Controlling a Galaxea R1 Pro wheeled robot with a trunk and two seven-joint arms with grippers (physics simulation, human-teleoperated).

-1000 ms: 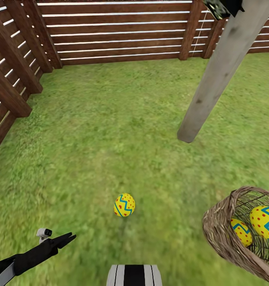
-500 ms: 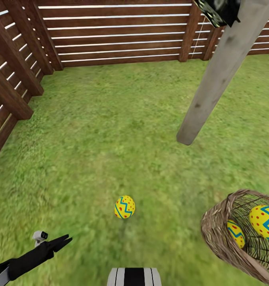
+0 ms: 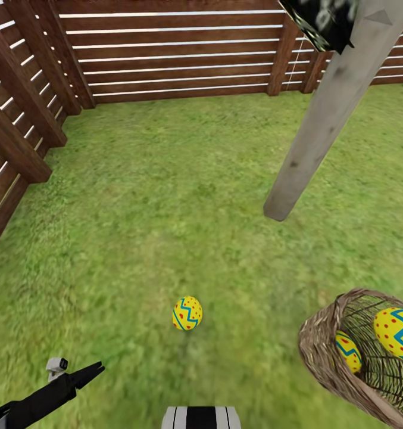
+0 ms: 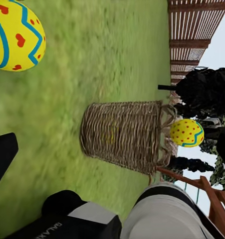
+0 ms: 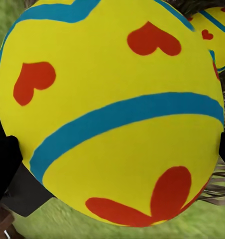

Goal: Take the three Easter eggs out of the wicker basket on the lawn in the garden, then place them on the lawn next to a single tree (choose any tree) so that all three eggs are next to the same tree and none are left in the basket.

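Observation:
One Easter egg (image 3: 187, 313) (image 4: 15, 35) lies on the lawn (image 3: 165, 196), a short way in front of the tree (image 3: 320, 131). The wicker basket (image 3: 323, 357) (image 4: 124, 134) sits tilted at the lower right. A second egg (image 3: 348, 351) (image 5: 217, 30) rests inside it. The third egg (image 3: 397, 333) (image 5: 112, 99) (image 4: 187, 133) hangs at the basket's mouth, and my right gripper (image 5: 114, 159) is shut on it with a dark finger on each side. My left gripper (image 3: 85, 374) is low at the left over grass, open and holding nothing, well apart from the lone egg.
A brown slatted fence (image 3: 177, 53) runs along the back and left side (image 3: 16, 137). Dark speckled foliage (image 3: 323, 18) hangs by the trunk's top. My own striped trunk (image 3: 201, 417) shows at the bottom edge. Open grass lies between the trunk and the fence.
The camera has tipped a little, sliding the scene downward. My left gripper has drawn back toward me. The egg in my right gripper has risen slightly against the basket.

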